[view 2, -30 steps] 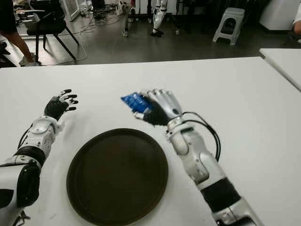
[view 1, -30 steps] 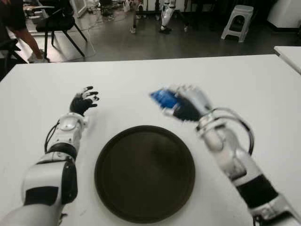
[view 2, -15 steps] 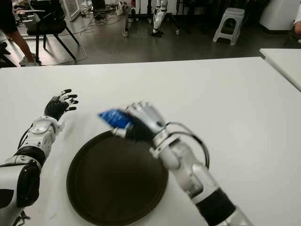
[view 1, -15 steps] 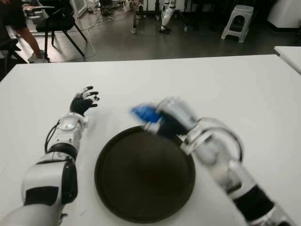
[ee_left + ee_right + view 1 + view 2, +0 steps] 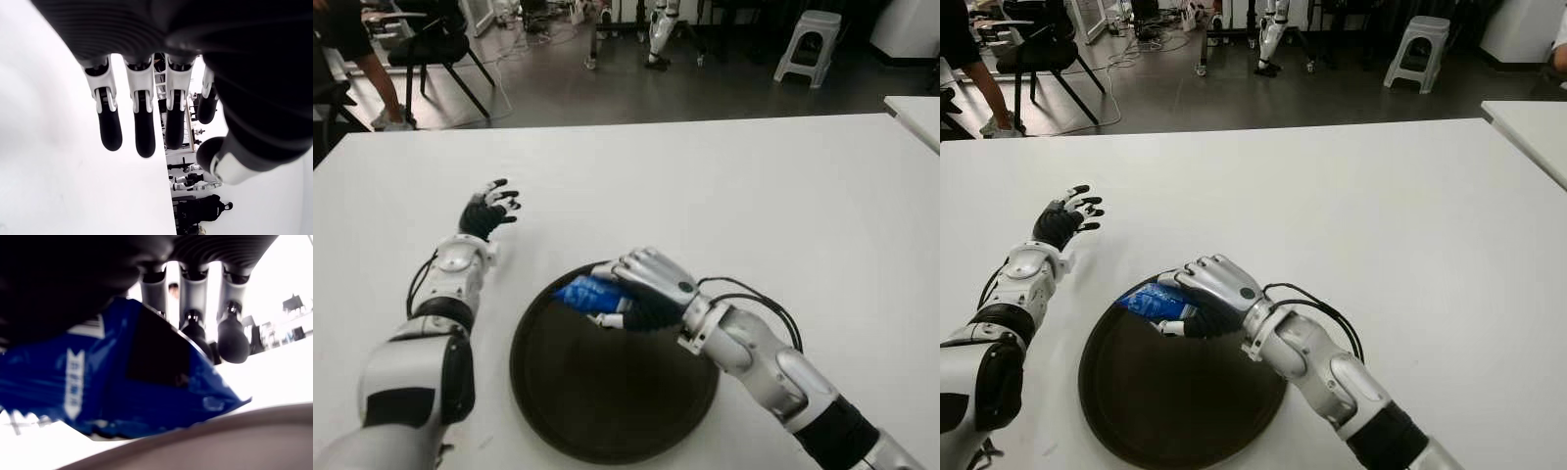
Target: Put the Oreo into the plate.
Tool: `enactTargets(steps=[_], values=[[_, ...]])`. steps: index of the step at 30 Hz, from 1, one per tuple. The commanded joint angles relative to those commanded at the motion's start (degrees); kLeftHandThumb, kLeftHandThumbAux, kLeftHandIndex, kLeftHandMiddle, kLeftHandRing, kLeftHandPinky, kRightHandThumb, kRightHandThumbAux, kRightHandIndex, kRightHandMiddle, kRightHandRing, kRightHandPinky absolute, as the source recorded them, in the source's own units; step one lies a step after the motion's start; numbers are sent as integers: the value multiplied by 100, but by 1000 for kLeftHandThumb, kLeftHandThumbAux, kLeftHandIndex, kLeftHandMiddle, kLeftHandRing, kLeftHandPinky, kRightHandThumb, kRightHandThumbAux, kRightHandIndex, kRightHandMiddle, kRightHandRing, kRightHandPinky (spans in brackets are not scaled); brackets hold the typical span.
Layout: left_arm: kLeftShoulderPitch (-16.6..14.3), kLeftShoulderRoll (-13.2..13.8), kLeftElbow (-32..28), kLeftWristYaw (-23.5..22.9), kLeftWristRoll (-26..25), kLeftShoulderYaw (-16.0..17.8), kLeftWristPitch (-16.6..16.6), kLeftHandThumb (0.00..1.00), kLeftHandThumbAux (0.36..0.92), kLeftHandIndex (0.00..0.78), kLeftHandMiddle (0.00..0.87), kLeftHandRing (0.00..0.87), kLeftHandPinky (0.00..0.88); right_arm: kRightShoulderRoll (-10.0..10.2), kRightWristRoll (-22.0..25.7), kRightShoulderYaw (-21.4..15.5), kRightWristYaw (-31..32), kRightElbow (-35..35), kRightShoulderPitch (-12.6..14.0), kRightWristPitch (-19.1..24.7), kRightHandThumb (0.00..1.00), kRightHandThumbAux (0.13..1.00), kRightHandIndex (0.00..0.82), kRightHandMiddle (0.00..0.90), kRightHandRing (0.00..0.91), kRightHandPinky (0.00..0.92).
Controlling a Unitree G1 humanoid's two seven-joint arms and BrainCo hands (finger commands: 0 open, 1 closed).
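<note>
A blue Oreo pack (image 5: 585, 293) is held in my right hand (image 5: 631, 291), whose fingers are curled over it low above the far part of the dark round plate (image 5: 607, 401). The right wrist view shows the blue wrapper (image 5: 122, 387) close under the fingers (image 5: 231, 338), just over the plate rim (image 5: 234, 440); whether the pack touches the plate I cannot tell. My left hand (image 5: 487, 211) shows on the white table to the left of the plate, fingers spread, holding nothing.
The white table (image 5: 783, 186) stretches wide around the plate. Beyond its far edge are a dark floor, a black chair (image 5: 435, 44), a white stool (image 5: 808, 39) and a person's legs (image 5: 372, 88). Another white table's corner (image 5: 915, 108) shows at the right.
My right hand has carried the Oreo pack from beyond the plate's far right side, leftward and down, to low over the plate's far part. The left hand has not moved.
</note>
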Motion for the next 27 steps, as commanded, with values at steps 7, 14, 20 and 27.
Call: enactTargets(steps=[7, 14, 20, 27], values=[[-5, -5, 3, 20, 1, 4, -4, 33, 639, 177, 268, 277, 300, 24, -40, 9, 137, 55, -22, 27, 690, 728, 427, 710, 719, 721], [-2, -11, -2, 39, 19, -13, -25, 30, 643, 173, 265, 270, 287, 61, 16, 105, 132, 700, -189, -228, 689, 729, 427, 701, 709, 703], [3, -18, -8, 50, 26, -27, -46, 25, 643, 165, 261, 267, 285, 157, 120, 152, 226, 1130, -355, -357, 687, 730, 425, 646, 658, 648], [6, -36, -15, 60, 6, -11, -58, 20, 638, 168, 269, 275, 294, 195, 223, 129, 294, 1176, -322, -359, 667, 738, 402, 356, 386, 399]])
